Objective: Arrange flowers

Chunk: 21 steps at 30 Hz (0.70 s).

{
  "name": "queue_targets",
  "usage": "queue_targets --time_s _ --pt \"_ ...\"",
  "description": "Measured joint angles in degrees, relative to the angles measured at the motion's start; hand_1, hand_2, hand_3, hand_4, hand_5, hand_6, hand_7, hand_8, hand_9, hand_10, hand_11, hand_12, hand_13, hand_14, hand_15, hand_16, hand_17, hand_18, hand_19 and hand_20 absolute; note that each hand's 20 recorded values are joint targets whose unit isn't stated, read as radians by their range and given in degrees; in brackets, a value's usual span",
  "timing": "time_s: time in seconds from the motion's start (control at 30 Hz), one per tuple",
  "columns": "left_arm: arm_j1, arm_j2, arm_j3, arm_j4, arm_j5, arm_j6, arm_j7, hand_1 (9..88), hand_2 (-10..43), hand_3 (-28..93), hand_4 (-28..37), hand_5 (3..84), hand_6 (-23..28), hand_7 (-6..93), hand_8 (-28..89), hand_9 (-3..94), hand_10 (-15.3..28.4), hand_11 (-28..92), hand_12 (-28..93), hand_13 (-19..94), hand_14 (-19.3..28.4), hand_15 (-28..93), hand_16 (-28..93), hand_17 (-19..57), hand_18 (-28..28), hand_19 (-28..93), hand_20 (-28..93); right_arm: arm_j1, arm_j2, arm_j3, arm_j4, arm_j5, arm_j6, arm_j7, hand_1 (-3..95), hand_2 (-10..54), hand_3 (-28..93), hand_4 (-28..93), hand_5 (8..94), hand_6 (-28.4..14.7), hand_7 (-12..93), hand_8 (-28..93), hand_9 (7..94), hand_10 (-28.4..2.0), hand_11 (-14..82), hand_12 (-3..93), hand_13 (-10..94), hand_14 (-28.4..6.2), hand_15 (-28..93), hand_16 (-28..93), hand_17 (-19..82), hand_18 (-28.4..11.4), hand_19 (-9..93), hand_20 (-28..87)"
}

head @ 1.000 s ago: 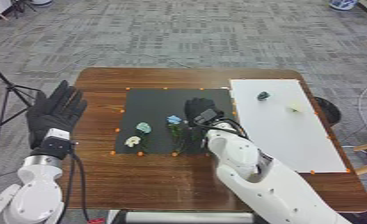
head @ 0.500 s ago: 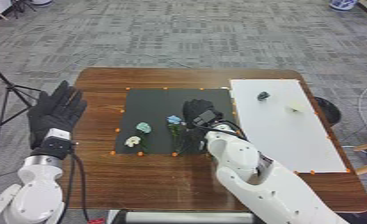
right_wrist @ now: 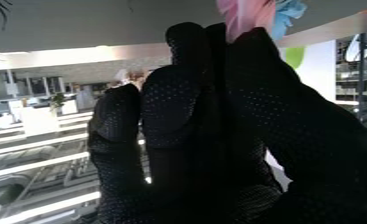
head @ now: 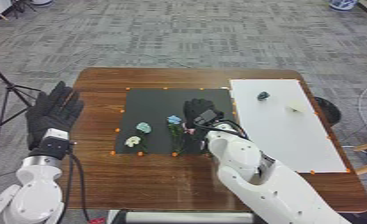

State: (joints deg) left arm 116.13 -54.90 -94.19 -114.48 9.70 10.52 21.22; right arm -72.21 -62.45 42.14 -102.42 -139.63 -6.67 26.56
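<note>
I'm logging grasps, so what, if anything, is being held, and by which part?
The left hand holds nothing. A pink flower is right at the right hand, but whether it is held cannot be told.

Text: none legible | Labels and brands: none legible | Numbers: none legible | Signs: none legible

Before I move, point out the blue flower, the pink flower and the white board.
Blue flower [head: 174, 119], head view, on its bloom.
Pink flower [right_wrist: 244, 16], right wrist view, on its petals.
White board [head: 290, 142], head view, on its bare surface.
</note>
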Motion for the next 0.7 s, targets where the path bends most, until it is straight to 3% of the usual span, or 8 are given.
queue_targets --time_s 0.57,0.7 --pt "0.47 0.0 -0.44 -0.04 -0.63 -0.03 0.12 33.2 6.0 70 -28.3 39.7 6.8 13.1 -10 29.9 12.3 19 8 21 11.4 21 -4 -5.0 10.5 23 11 -0.95 1.16 1.79 -5.05 1.14 -1.03 -1.04 49.2 -9.5 80 -28 66.7 -1.3 27 -1 64.6 -14.3 20.4 19.2 64 -9.2 67 43 37 -24.2 85 42" --pt "0.46 0.0 -0.44 -0.04 -0.65 -0.03 0.27 33.2 6.2 70 -28.3 39.8 6.7 13.1 -10 29.9 12.2 19 9 21 11.4 21 -4 -5.0 10.5 23 11 -1.31 1.16 3.44 -5.3 1.52 -0.55 -0.52 46.6 -9.5 81 -28 63.9 -2.3 22 -12 62.1 -15.4 19.0 18.9 64 -10.4 69 39 37 -24.5 84 42"
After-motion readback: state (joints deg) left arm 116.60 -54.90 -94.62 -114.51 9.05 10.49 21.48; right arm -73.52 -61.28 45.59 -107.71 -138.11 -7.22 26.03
